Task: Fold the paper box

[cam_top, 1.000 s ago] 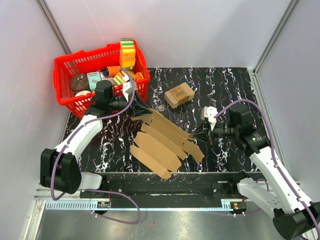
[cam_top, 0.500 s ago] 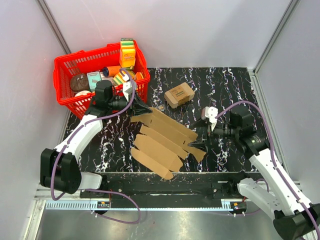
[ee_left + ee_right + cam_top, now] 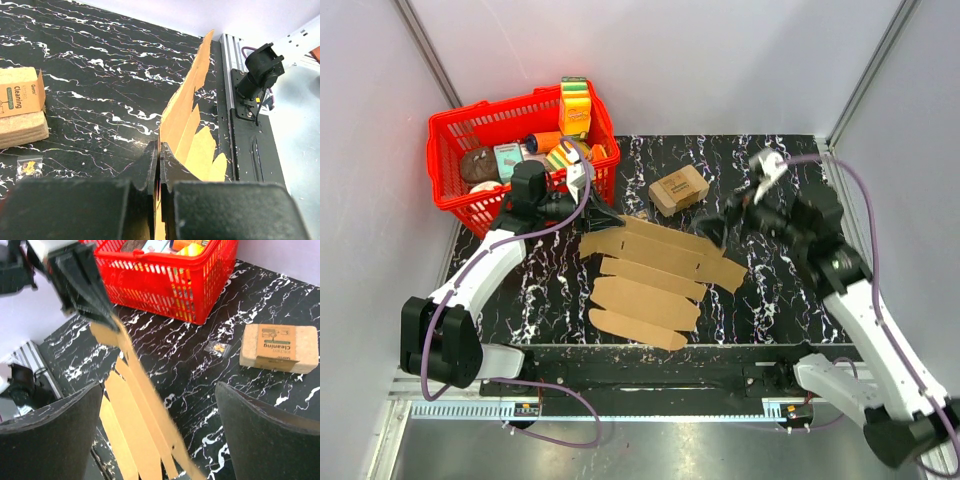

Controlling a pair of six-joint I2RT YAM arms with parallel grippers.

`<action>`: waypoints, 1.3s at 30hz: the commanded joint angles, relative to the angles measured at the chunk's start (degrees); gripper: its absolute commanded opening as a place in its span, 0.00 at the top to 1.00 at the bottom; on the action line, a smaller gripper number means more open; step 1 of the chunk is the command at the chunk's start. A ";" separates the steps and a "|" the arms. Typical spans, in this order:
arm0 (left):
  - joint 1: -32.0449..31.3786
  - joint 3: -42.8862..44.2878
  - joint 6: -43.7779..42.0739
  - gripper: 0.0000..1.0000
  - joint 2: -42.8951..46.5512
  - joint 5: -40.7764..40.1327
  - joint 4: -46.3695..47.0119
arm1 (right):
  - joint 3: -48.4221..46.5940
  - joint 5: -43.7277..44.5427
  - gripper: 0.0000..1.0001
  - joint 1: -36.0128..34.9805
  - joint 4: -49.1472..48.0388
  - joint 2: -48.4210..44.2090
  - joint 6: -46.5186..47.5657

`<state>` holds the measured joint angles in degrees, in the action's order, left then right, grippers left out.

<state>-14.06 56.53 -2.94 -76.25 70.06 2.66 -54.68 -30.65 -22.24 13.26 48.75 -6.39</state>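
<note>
Left gripper (image 3: 604,216): closed on the paper box (image 3: 650,270). In the left wrist view my left gripper (image 3: 158,150) has both fingers pressed together on one edge of the sheet (image 3: 187,125), which runs away from the jaws edge-on toward the table's rail. Grip point seen from above: the sheet's far left corner, just beside the basket (image 3: 450,130).

Right gripper (image 3: 717,228): open. In the right wrist view my right gripper (image 3: 157,390) has its fingers (image 3: 50,440) spread wide with nothing clamped between them; the sheet (image 3: 135,415) shows below, in the gap. From above, this gripper hangs over the sheet's far right end. Whether a fingertip touches the cardboard, I cannot tell.

Paper box: unfolded, plain brown, spread above the middle of the table (image 3: 770,290) between my two arms. Its long panels and flaps lie side by side, stepping from the far edge toward the near one. Most of it hangs in the air from the held corner, off the surface.

Surroundings: a small printed box (image 3: 678,189) stands beyond the sheet, apart from it, also seen by the left wrist (image 3: 20,95) and the right wrist (image 3: 279,347). A tiny packet (image 3: 216,347) lies near it on the table. The red basket (image 3: 200,300), filled with goods, occupies the far left corner.
</note>
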 commanded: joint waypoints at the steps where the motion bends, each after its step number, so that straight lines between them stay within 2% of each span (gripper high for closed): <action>1: -0.44 2.09 -0.23 1.00 -0.04 0.25 1.83 | -16.93 4.30 0.00 -0.26 14.93 12.75 0.31; 2: -0.52 2.09 -0.22 1.00 0.05 0.16 1.83 | -18.26 2.63 0.01 -0.26 15.57 14.25 1.02; 5: -0.61 2.09 -0.22 1.00 0.13 -0.10 1.74 | -16.43 1.21 0.01 -0.26 8.82 16.19 0.59; 8: -0.61 2.18 -0.49 1.00 0.05 -0.19 1.39 | -17.57 -3.16 0.01 -0.26 9.06 18.30 2.53; 11: -0.53 2.27 -0.49 1.00 0.05 -0.37 1.21 | -17.93 -9.49 0.07 -0.35 10.12 19.19 3.66; 14: -0.61 2.44 -0.40 1.00 -0.13 -0.36 1.21 | -14.42 -13.55 0.15 -0.52 8.37 16.83 4.98; 19: -0.61 2.71 -0.05 1.00 -0.48 0.07 1.21 | -8.88 -11.36 0.26 -1.75 6.43 13.21 8.23; 25: -0.70 2.71 0.04 1.00 -0.57 0.16 1.21 | -7.11 -7.06 0.37 -3.69 5.64 14.18 10.79; 39: -1.05 2.88 -0.14 1.00 -0.83 0.34 0.86 | -8.51 -3.89 0.47 -5.71 5.20 19.45 14.56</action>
<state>-14.90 56.69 -2.94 -76.99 69.76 2.26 -61.58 -36.47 -27.07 19.51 66.98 5.58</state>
